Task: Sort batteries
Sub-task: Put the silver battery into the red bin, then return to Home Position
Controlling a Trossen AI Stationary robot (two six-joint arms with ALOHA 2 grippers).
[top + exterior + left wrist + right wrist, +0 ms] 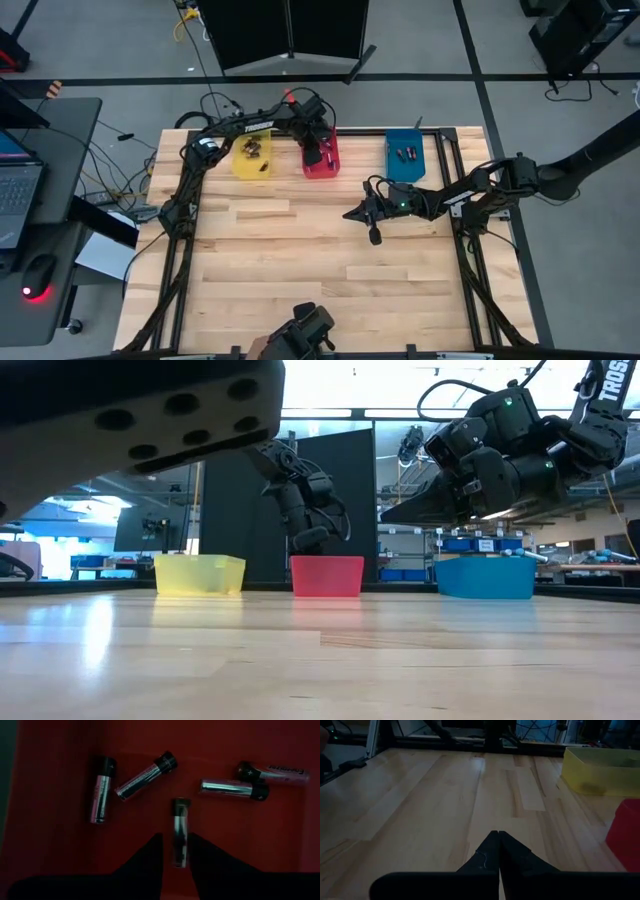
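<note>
In the high view the left arm's dark two-finger gripper [322,152] covers much of the shallow red plastic bin [331,166], so only a few cells there can be made out; the small dark cells in the yellow plastic bin [252,157] and blue plastic bin [405,156] are too tiny to count or type; in the low view all three bins' walls hide their contents; a blurred dark perforated block [140,420] fills the corner above the yellow bin.

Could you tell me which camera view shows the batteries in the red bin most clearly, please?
The left wrist view: five batteries lie distinct on the red bin floor, one between the left gripper's fingers. The high view mostly hides them under the arm; the low view shows only the bin's wall.
</note>
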